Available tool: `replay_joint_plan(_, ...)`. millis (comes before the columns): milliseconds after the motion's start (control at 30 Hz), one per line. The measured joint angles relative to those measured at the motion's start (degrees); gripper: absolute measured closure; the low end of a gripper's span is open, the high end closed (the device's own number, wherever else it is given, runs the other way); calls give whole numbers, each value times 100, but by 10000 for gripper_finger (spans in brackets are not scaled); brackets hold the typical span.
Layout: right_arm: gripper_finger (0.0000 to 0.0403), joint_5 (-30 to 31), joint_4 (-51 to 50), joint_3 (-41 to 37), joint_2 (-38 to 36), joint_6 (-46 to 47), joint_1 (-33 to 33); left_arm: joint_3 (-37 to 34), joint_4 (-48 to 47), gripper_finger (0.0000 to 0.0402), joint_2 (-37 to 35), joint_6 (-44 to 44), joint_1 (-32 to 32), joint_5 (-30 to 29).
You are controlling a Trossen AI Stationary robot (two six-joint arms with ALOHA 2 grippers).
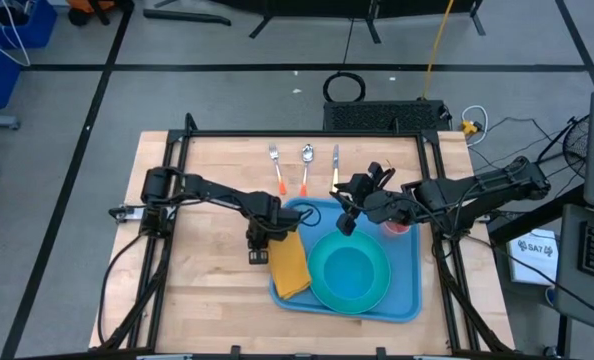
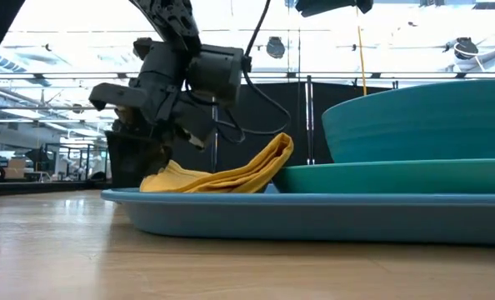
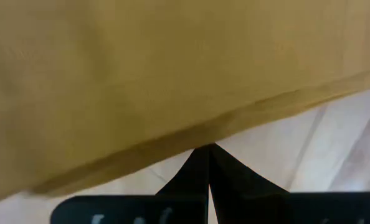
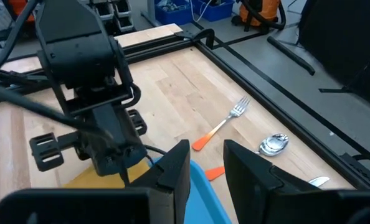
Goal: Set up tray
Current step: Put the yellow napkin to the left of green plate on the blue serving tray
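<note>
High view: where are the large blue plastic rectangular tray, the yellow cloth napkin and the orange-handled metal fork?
Large blue plastic rectangular tray [image 1: 405, 268]: high view, bare floor near its right rim.
Yellow cloth napkin [image 1: 289, 266]: high view, middle of the cloth.
Orange-handled metal fork [image 1: 276, 169]: high view, its shaft.

A robotics lab or workshop: framed wooden table [image 1: 207, 290], taped concrete floor [image 1: 67, 110], loose cables [image 1: 507, 125] (glass partitions behind).

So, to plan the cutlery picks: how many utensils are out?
3, in a row on the table beyond the tray: fork toward the left arm's side, spoon in the middle, knife nearest the right arm. None looks hidden.
</note>
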Motion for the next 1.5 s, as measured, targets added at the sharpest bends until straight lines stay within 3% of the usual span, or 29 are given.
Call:
replay_joint_plan(267, 314, 2, 392, -251, -7, 22, -12, 77, -105, 400, -138, 157, 33, -360)
replay_joint_plan(433, 314, -408, 1140, -715, -7, 29, -42, 358, -171, 400, -131, 175, 35, -550)
replay_joint_plan(600, 322, -370, 1222, -787, -21, -50, -48, 739, -283, 400, -134, 234, 34, -793)
replay_joint_plan(1067, 364, -297, 1270, -787, -175, -163, -72, 990, 430, 401, -69, 374, 103, -463)
replay_joint_plan(1267, 367, -297, 1307, -787, -177, -131, -72, 990, -120, 401, -31, 494, 114, -726)
replay_joint_plan(1500, 369, -299, 1400, -787, -177, -138, -70, 990, 221, 401, -92, 471, 124, -400)
